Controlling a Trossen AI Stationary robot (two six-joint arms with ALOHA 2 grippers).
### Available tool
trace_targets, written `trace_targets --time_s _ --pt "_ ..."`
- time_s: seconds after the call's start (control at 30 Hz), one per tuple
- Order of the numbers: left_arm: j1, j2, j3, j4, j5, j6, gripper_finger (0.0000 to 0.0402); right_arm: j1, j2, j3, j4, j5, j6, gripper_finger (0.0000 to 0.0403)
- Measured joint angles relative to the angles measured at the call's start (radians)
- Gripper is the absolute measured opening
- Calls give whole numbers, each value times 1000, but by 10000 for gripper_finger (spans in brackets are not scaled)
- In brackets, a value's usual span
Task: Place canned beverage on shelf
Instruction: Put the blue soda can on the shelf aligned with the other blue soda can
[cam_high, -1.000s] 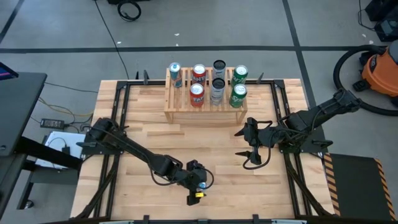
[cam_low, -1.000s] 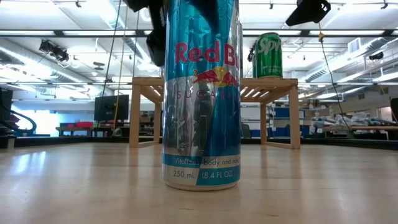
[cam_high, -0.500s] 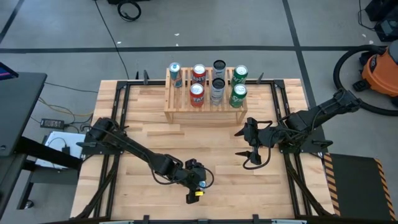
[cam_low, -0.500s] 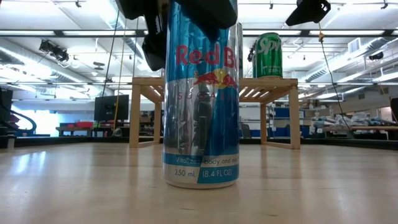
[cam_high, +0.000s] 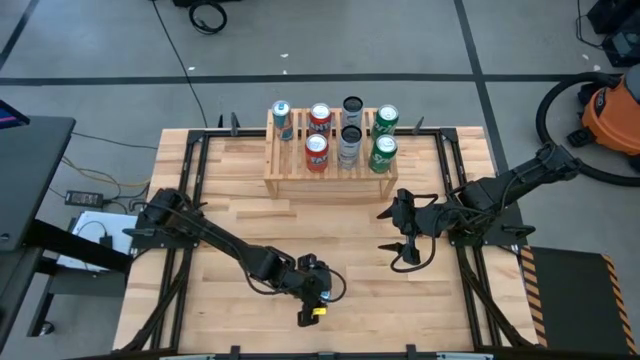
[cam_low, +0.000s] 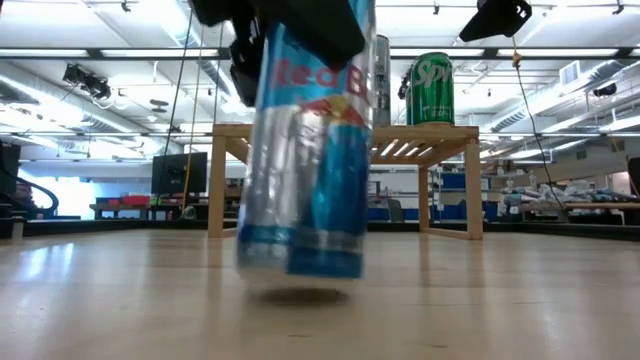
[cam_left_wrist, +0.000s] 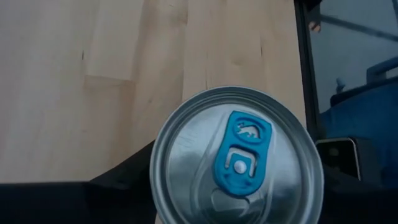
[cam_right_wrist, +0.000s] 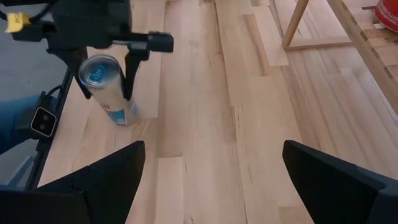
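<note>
- Since a sec ago: the Red Bull can (cam_low: 305, 150) was standing flat on the worktop (cam_high: 240, 225); now it's off the wood, tilted, w/ a shadow under its base in the low view. Left end effector (cam_high: 318, 292) went from spread wide to clamped on it.
- Left end effector: near the front edge of the worktop, roughly mid-width, gripping the can at its upper part. Right wrist view shows a dark finger down each side of the can (cam_right_wrist: 109, 87).
- Left wrist view: looks straight onto the can's silver lid w/ blue pull tab (cam_left_wrist: 239, 165), bare wood past it.
- Can is well apart from the shelf (cam_high: 325, 178), which sits at the back of the worktop, centre.
- Shelf already carries seven cans in two tiers. Back tier: blue-silver can (cam_high: 281, 118), red can (cam_high: 320, 120), a dark-topped can (cam_high: 352, 108), green can (cam_high: 386, 121). Front tier: red can (cam_high: 316, 151), grey can (cam_high: 348, 145), green can (cam_high: 381, 153).
- Low view: a green Sprite can (cam_low: 432, 88) shows on top of the shelf, behind the lifted can.
- Right end effector (cam_high: 398, 230): waits right of centre, in front of the shelf's right end, fingers spread wide, holding nothing.
- Orange shop vac (cam_high: 612, 115) on the floor, off the worktop's right side.
</note>
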Motion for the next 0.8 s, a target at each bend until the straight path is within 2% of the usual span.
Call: trace_targets --time_s 0.2,0.4,0.53,0.8 --pt "0 0 128 -243 -18 81 245 0 0 0 -2 0 0 390" --pt "19 -1 343 -565 -26 127 246 1 0 0 -6 0 0 390" --pt "39 -2 487 -721 -79 157 246 1 0 0 -14 0 -22 390" --pt "112 -2 742 -1082 -123 171 247 1 0 0 -23 -45 -45 390"
